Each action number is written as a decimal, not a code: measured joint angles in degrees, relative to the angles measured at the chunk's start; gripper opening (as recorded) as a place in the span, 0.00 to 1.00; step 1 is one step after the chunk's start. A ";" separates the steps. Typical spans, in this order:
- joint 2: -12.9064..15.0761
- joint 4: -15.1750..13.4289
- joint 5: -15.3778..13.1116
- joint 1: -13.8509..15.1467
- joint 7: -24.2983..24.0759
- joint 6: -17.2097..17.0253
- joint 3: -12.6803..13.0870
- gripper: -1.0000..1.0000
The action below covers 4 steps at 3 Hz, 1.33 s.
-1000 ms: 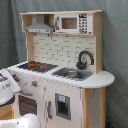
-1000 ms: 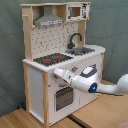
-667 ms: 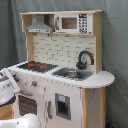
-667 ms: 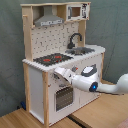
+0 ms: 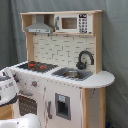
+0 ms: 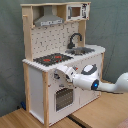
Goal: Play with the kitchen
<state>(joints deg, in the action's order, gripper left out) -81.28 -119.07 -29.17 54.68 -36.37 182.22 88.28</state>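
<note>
Kitchen [image 6: 60, 75] stands on the wooden floor in front of a grey curtain [image 6: 112, 25], in both exterior views. I've got the gripper [image 6: 64, 72] up against the kitchen's front panel, just below the stovetop [image 6: 50, 59] and above the oven door [image 6: 63, 97]. Looks like I'm working the knob row there. Can't tell if the fingers are closed on a knob or just touching the panel.

Next move, my guess: confirm contact, then a small wrist rotation, no push into the panel.

Around the kitchen: sink [image 5: 71, 73] and faucet [image 5: 84, 59] beside the stovetop, hood [image 5: 40, 26] above it. Nothing between gripper and panel. Arm body [image 5: 7, 90] hides the panel in the first exterior view.
</note>
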 joint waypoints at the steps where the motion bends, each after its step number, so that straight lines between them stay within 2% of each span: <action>1: -0.01 0.06 0.00 0.05 -2.98 0.98 0.12 0.00; 2: -0.01 0.08 0.00 0.05 -3.05 1.05 0.16 1.00; 4: -0.85 -0.26 -0.20 -8.07 -2.49 -6.58 0.42 1.00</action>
<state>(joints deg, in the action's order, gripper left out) -82.12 -119.33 -29.37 46.61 -38.87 175.63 88.70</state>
